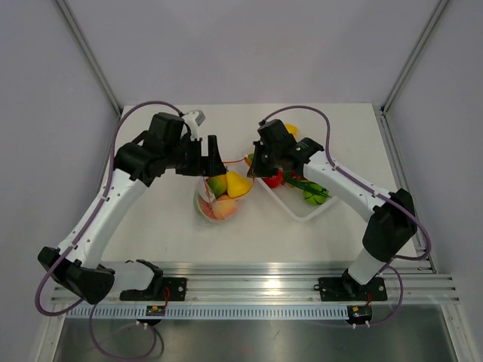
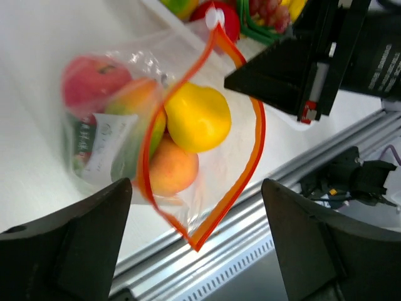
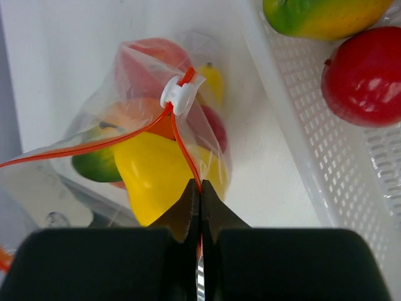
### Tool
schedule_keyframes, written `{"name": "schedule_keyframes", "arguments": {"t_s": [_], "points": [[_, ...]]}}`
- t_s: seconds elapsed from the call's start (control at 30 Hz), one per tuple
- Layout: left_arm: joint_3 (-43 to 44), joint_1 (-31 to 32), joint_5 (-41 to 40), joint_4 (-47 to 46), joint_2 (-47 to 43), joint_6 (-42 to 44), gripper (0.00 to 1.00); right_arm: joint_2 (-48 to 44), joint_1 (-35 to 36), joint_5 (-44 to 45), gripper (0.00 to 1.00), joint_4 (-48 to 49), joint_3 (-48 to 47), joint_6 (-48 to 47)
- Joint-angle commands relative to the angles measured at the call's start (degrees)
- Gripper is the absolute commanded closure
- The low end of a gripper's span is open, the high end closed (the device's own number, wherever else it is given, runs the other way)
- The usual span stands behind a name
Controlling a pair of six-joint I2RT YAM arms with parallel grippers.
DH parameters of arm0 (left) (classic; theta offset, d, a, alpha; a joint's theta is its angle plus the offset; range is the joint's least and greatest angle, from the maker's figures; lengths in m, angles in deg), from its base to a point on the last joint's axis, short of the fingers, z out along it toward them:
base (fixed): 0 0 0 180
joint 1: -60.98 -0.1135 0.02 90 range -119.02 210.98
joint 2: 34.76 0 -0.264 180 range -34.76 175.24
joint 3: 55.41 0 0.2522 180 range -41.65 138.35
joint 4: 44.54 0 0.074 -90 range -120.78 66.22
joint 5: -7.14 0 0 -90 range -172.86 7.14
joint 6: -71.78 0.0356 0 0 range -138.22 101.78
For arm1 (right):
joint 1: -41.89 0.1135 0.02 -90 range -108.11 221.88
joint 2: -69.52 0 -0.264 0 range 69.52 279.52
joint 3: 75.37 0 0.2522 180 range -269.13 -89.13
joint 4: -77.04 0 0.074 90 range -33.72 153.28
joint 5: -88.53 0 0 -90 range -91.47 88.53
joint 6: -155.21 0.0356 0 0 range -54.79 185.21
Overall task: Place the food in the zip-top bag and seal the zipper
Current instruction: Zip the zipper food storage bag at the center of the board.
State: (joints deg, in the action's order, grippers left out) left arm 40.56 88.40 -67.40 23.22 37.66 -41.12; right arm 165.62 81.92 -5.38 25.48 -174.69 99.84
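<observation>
The clear zip-top bag [image 1: 219, 199] hangs at the table's middle, holding several pieces of food: a yellow fruit [image 2: 197, 117], a peach [image 2: 172, 168] and a red apple [image 2: 91, 81] among them. Its orange zipper [image 2: 250, 157] gapes wide, with a white slider [image 3: 180, 95] at one end. My right gripper [image 3: 200, 188] is shut on the zipper strip beside the slider, on the bag's right end [image 1: 253, 167]. My left gripper [image 2: 195, 207] is open, its fingers standing either side of the zipper's other corner without touching it.
A white perforated tray [image 1: 302, 213] sits right of the bag. It holds a red fruit [image 3: 366, 84], a green-yellow mango [image 3: 319, 15] and green pieces [image 1: 313, 194]. The table's metal rail [image 1: 249, 283] runs along the near edge.
</observation>
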Motion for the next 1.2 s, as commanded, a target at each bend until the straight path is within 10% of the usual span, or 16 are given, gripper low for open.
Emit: {"name": "schedule_keyframes", "arguments": {"t_s": [0.0,0.47,1.17], "points": [[9.26,-0.26,-7.90,2.69,0.88,5.84,0.09,-5.56,0.66,1.97,1.00,2.73,0.56,12.11],[2.25,17.22,-8.77,-9.52,3.07,3.91,0.24,-6.36,1.10,1.00,1.00,4.75,2.59,18.98],[-0.21,21.89,-20.83,-13.21,11.86,2.42,0.57,-8.99,1.10,-1.81,1.00,6.77,4.78,20.91]]}}
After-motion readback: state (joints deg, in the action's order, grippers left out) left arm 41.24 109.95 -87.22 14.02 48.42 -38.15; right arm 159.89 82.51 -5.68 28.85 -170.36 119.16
